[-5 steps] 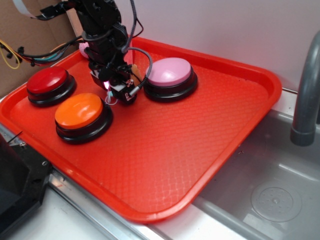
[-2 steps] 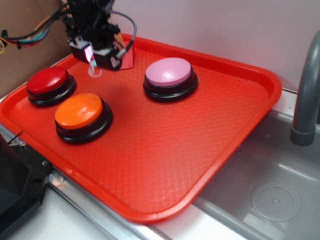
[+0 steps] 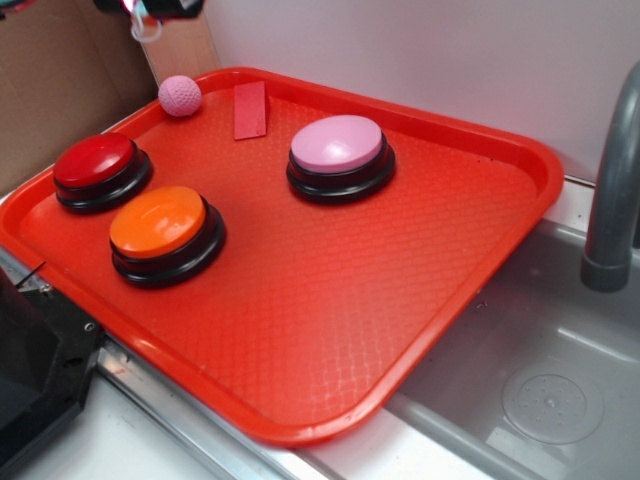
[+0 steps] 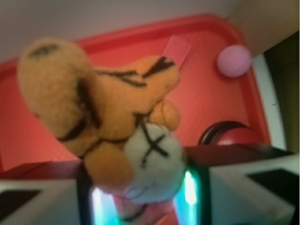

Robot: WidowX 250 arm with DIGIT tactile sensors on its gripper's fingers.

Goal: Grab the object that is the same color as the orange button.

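Pincer [image 4: 140, 197] high above the tray [image 3: 480, 140] (plush tiger [image 4: 108, 117] clamped between its fingers).

Exterior view bright, sharp, glare on orange button [image 3: 158, 221] dome; wrist view blurred (tiger [image 4: 108, 122] soft).

The gripper [image 3: 150, 8] is cut off by the top edge, above the pink ball [image 3: 180, 95]; the tiger [image 4: 112, 122] is blurred.
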